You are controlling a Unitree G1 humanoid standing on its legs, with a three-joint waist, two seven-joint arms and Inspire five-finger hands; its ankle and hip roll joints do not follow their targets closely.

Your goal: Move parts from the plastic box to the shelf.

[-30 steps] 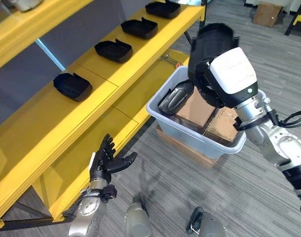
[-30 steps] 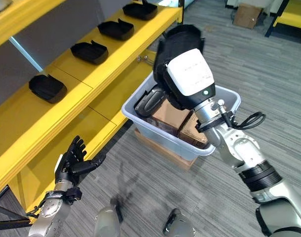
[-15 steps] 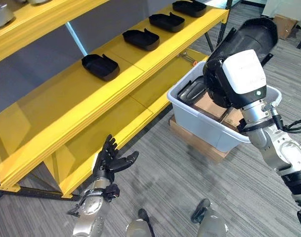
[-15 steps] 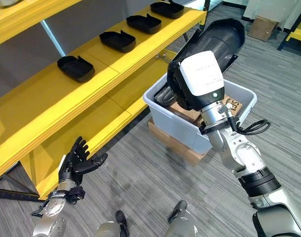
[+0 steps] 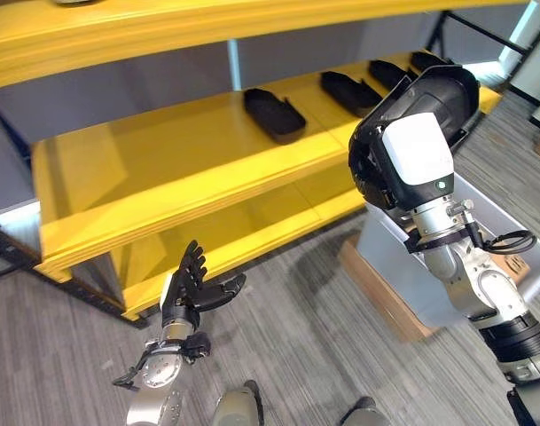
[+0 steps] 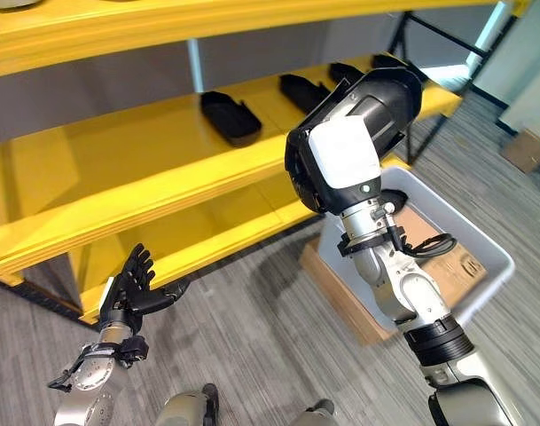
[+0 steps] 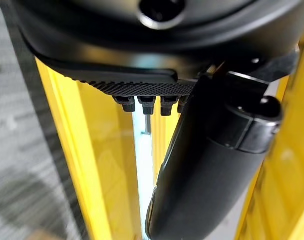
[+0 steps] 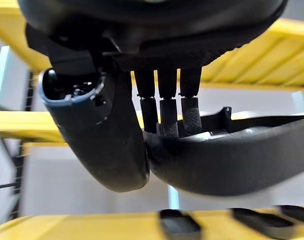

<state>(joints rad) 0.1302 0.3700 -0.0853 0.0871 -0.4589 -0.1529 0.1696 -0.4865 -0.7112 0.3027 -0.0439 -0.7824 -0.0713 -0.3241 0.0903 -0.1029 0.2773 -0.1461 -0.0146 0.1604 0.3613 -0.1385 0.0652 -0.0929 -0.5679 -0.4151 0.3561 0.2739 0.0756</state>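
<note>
Head view: I see my right hand (image 6: 340, 177) lifting 1 black part (image 6: 385, 93) above the plastic box (image 6: 482, 266), near the yellow shelf (image 6: 163, 177). My left hand (image 5: 188, 288) hangs open below the shelf. Right wrist view: fingers (image 8: 166, 117) pinch the part (image 8: 231, 157).

— How's the light?
— Bright, even, from overhead; a soft sheen lies on the yellow shelf (image 5: 190, 169), a faint shadow on the grey floor (image 5: 323, 337).
— Focus?
— Head views slightly blurred. Wrist views blur everything past the close dark fingers (image 8: 166, 107).
</note>
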